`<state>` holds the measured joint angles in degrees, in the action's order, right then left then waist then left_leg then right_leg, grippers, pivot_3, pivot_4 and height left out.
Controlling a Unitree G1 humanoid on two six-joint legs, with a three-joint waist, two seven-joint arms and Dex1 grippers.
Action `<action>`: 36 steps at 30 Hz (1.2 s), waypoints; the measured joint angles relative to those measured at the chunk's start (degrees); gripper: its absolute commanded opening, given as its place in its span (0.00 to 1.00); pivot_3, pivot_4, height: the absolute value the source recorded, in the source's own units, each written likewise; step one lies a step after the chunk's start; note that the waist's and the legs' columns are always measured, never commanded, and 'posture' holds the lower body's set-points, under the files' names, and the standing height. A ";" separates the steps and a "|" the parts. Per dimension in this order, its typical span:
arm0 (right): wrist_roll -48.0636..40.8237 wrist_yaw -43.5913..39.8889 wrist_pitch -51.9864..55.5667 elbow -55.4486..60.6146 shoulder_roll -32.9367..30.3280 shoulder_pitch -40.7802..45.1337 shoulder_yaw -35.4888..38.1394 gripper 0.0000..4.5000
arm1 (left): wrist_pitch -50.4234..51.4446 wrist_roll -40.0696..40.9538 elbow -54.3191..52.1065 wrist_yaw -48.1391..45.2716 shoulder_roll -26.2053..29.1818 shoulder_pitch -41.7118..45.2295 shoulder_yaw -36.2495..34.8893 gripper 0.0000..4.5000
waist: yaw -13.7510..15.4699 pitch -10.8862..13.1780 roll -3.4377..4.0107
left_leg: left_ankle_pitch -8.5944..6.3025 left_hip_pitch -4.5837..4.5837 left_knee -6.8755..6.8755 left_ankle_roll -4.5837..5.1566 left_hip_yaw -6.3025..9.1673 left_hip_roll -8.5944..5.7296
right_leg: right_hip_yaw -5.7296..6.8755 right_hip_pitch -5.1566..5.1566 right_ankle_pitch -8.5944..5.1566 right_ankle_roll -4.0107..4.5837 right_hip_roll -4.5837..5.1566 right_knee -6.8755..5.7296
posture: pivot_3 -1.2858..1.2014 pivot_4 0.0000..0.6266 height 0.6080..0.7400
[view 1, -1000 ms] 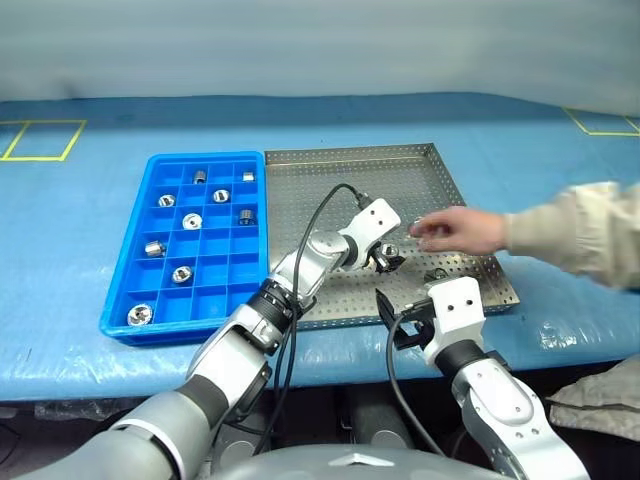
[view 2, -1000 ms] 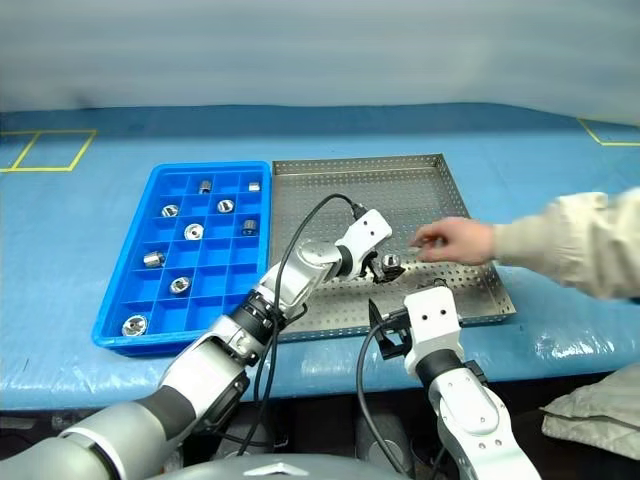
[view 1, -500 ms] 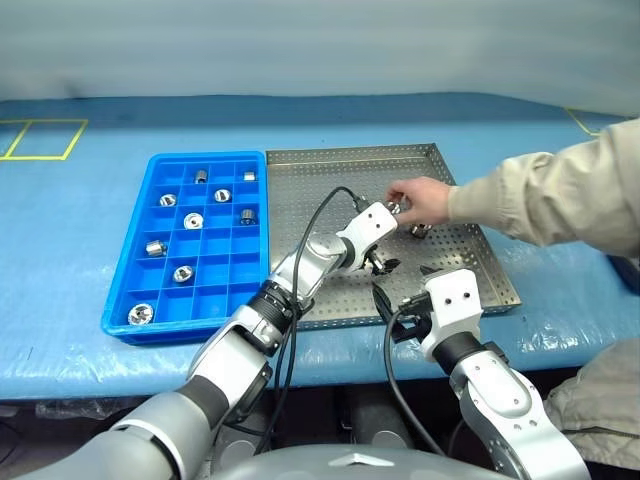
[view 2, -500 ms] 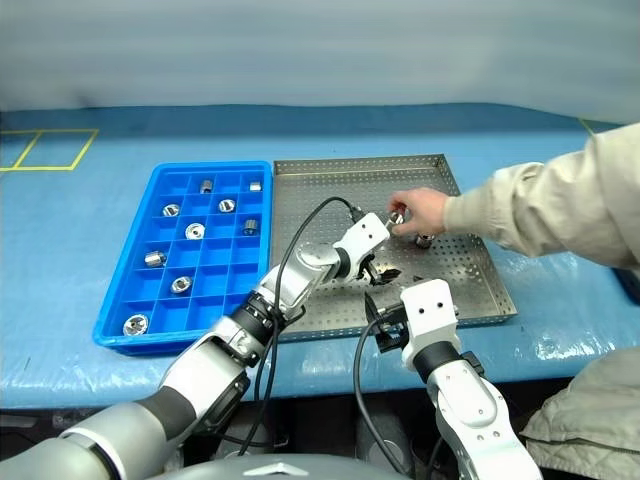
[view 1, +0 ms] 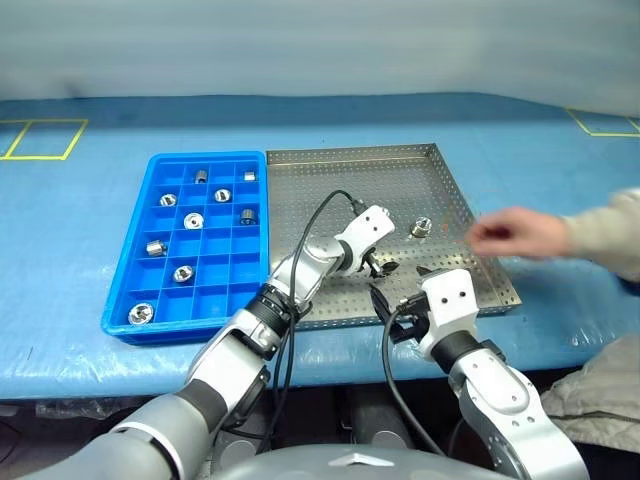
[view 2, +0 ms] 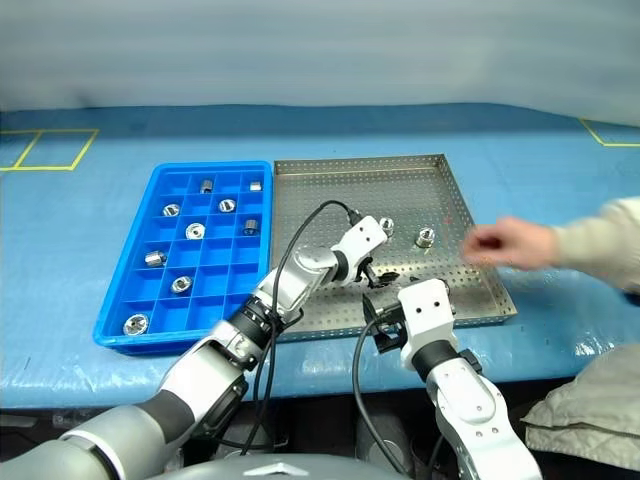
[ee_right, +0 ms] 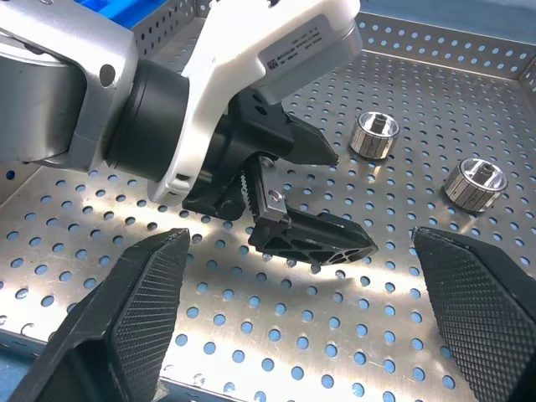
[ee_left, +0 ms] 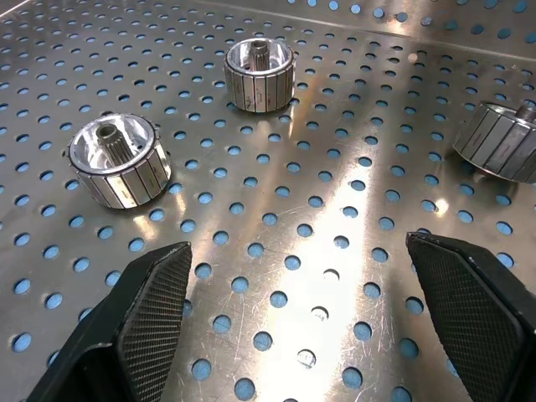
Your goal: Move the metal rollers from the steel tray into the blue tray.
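Right now my left gripper [view 1: 381, 266] hangs low over the steel tray [view 1: 330, 190], near the middle of its perforated floor, with both black fingers spread wide and nothing between them. My left wrist view looks along those fingers at three metal rollers [ee_left: 120, 160] lying on the holes ahead: one near my fingertips, a second [ee_left: 260, 74] farther off, and a third [ee_left: 500, 141] out to the side by the tray's rim. None of them touches my fingers.

My right gripper [ee_right: 306, 293] sits at the near edge of the same tray, just behind the left one, and it is also fully open and empty. From its wrist view I see my left gripper's fingers [ee_right: 311, 237] reaching to the right, low over the floor of the tray, and two rollers beyond them, set apart from each other and from the fingers.

From my head I can make out one roller [view 2: 425, 237] standing alone on the right half of the steel tray, and another [view 2: 386, 226] just beside my left wrist. The blue tray [view 1: 130, 285] lies touching the steel tray's left side, and several of its square compartments each hold one roller [view 1: 192, 220]. A person's hand [view 1: 510, 236] with a pale sleeve hovers over the right rim of the steel tray, blurred.
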<state>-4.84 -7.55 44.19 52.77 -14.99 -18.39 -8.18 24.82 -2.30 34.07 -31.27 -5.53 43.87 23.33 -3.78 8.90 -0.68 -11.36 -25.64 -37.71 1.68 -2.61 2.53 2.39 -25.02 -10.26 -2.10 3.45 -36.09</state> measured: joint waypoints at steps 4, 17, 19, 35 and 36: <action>0.01 -0.01 0.00 -0.40 -0.01 0.41 -0.13 1.00 | 0.83 0.66 -1.38 1.32 -0.84 0.87 -2.41 0.99 | 0.32 0.01 -0.01 | 0.00 -0.01 -0.02 0.00 0.01 -0.01 | 0.00 0.00 0.01 -0.01 0.00 0.00 | 0.46 0.24 1.00; 0.33 0.52 -0.43 -0.85 0.66 1.22 -1.23 1.00 | -6.28 2.81 17.17 12.67 -2.59 17.70 -12.66 0.99 | 0.19 0.01 -0.03 | -0.02 0.00 -0.05 0.04 -0.02 -0.04 | 0.00 0.05 0.03 -0.06 -0.04 0.04 | 0.44 0.24 1.00; 0.55 0.73 -0.51 -0.85 1.03 1.19 -1.79 1.00 | -8.55 3.04 21.93 13.90 -2.76 18.66 -13.68 0.99 | 0.00 0.02 -0.03 | -0.02 0.00 -0.04 0.04 -0.03 -0.03 | 0.00 0.05 0.03 -0.06 -0.04 0.04 | 0.44 0.24 1.00; 2.93 4.15 -1.53 -1.30 3.78 2.37 -3.15 1.00 | -18.05 3.50 36.21 15.16 -3.16 20.58 -16.54 0.99 | -1.09 0.01 -0.03 | -0.02 0.00 -0.05 0.04 -0.07 -0.02 | 0.00 0.05 0.05 -0.09 0.00 0.04 | 0.44 0.24 1.00; 3.41 4.59 -1.64 -2.22 4.23 3.66 -3.09 1.00 | -18.67 3.57 35.73 14.51 -3.16 20.58 -16.62 0.99 | -1.11 0.02 -0.04 | -0.02 0.01 -0.06 0.04 -0.07 -0.02 | 0.00 0.05 0.06 -0.09 0.00 0.03 | 0.45 0.24 1.00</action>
<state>-1.44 -2.97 42.55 50.54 -10.75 -14.74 -11.27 6.15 1.27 69.80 -16.76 -8.69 64.45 6.70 -4.88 8.92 -0.73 -11.38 -25.63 -37.77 1.72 -2.69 2.51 2.39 -24.97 -10.20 -2.19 3.45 -36.06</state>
